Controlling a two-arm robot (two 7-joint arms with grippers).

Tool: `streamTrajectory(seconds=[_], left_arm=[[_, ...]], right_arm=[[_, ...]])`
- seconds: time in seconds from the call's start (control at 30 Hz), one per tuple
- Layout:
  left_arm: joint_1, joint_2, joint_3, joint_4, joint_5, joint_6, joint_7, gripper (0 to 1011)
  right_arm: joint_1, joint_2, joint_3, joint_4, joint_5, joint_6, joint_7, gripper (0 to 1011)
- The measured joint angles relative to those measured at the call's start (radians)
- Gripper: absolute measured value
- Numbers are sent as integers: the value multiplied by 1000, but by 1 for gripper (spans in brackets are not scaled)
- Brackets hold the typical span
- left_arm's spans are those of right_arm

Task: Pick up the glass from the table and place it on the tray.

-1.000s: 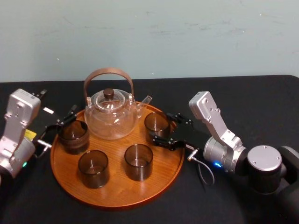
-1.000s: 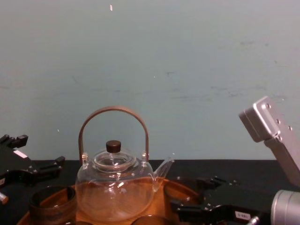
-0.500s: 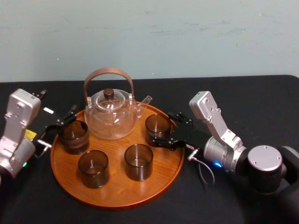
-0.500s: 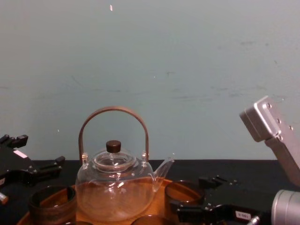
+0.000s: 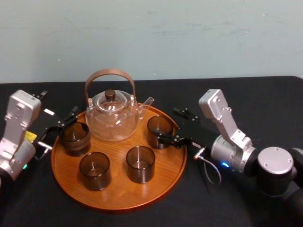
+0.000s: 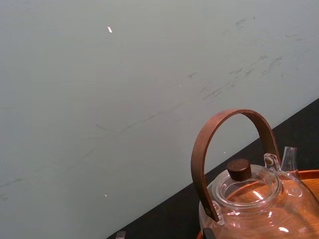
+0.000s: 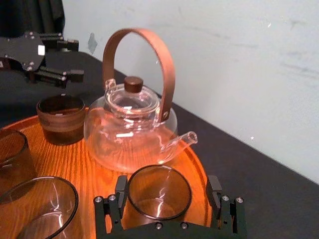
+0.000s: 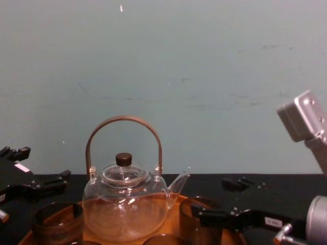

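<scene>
Right, over to the right gripper (image 5: pixel 168 125) at the right-hand side of the wooden tray (image 5: pixel 118 204), fingers spread wide and clamping nothing. Straddling the glass (image 5: pixel 159 130) all the same: from the right wrist view, one finger (image 7: pixel 121 189) just about at the glass wall, the other with a clear gap on its side. Standing upright on the tray, that glass, just inside the right rim and just beside the spout of the clear glass teapot (image 5: pixel 112 118). At the back of the tray, the teapot, brown arched handle up, dark knob on the lid. Three more dark tumblers on the wood: a left tumbler (image 5: pixel 74 138), a front-left tumbler (image 5: pixel 94 170) and a front-middle tumbler (image 5: pixel 140 163), all upright and apart from one another. Over at the tray's left edge, the left gripper (image 5: pixel 65 121), low above the black table (image 5: pixel 265 99), fingers apart and empty, just behind the left tumbler.
</scene>
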Motion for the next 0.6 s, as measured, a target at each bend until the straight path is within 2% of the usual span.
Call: streamTrajectory(seconds=[0.4,0.53,0.6], left_arm=[[0,0,0,0,0,0,0,1001],[0,0,0,0,0,0,0,1001],[0,0,0,0,0,0,0,1001]], right_arm=[[-60,40,44,-115,-16,-27,-57,1002],[-96,57,71,-161,-29,-33,-88,1002],[-129,71,98,-194,-36,-37,-110,1002]])
